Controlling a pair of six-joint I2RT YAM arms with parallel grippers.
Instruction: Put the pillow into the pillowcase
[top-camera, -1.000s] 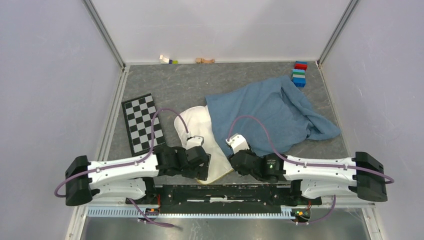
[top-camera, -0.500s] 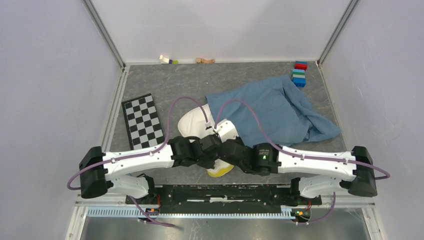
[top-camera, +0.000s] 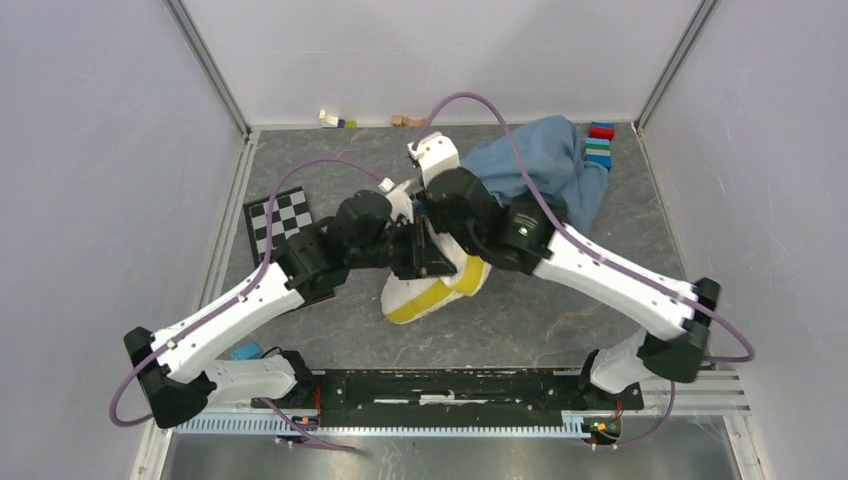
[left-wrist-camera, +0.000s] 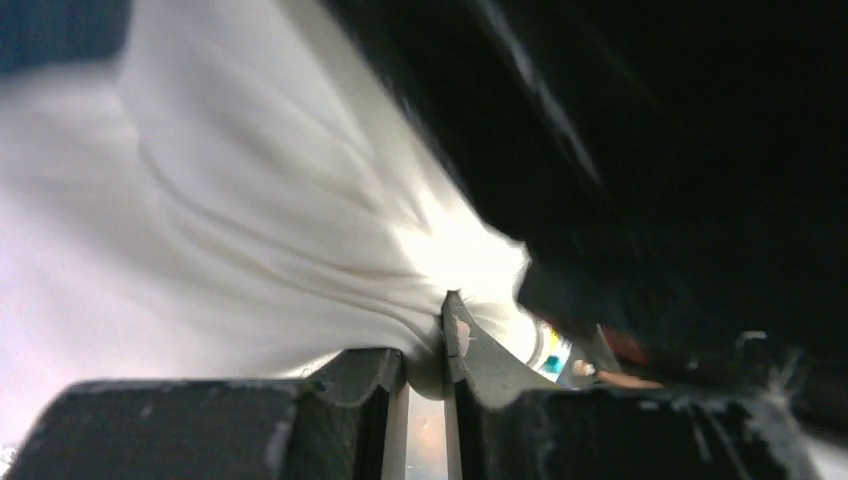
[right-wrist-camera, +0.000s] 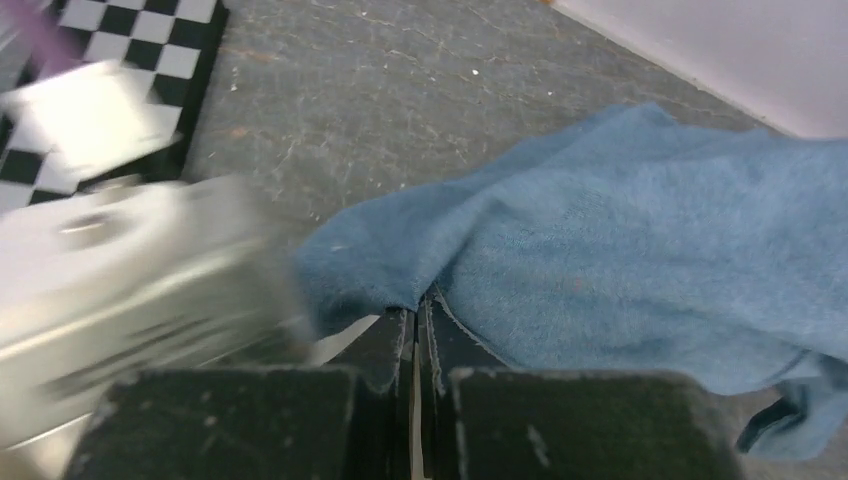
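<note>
The cream-white pillow (top-camera: 408, 296) with its yellow band is held up over mid-table, half hidden under both arms. My left gripper (left-wrist-camera: 425, 338) is shut on a pinched fold of the pillow's white cloth (left-wrist-camera: 250, 200). The dusty-blue pillowcase (top-camera: 545, 152) is bunched toward the back right. My right gripper (right-wrist-camera: 420, 308) is shut on the pillowcase's near edge (right-wrist-camera: 620, 240), holding it up off the grey floor. In the top view the two wrists meet just above the pillow's far end, and the spot where pillow and pillowcase meet is hidden beneath them.
A checkerboard (top-camera: 274, 216) lies at the left, partly under the left arm. A stack of coloured blocks (top-camera: 598, 148) stands at the back right, touching the pillowcase. Small toys (top-camera: 336, 120) sit along the back wall. White walls enclose the table on three sides.
Both grippers closed, the left on the pillow and the right on the pillowcase. Both arms swung away from the near edge toward the back, carrying the pillow along and bunching the pillowcase up.
</note>
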